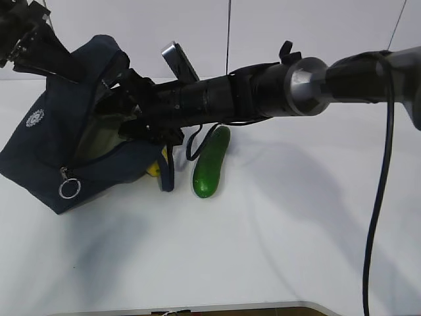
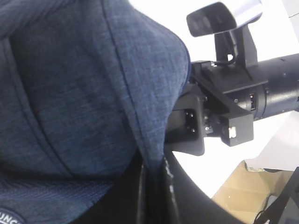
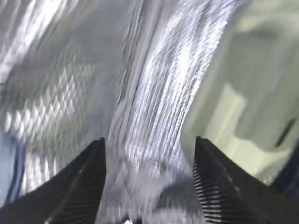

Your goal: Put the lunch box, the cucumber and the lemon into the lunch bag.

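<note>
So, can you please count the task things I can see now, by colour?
Dark navy: 1, the lunch bag
Green: 1, the cucumber
Yellow: 1, the lemon, mostly hidden behind the bag
Pale green: 1, the lunch box, blurred, inside the bag
Total: 4

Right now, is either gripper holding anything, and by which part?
The left gripper is shut on the lunch bag's upper fabric edge, lifting it open. The right gripper, inside the bag, holds nothing.
</note>
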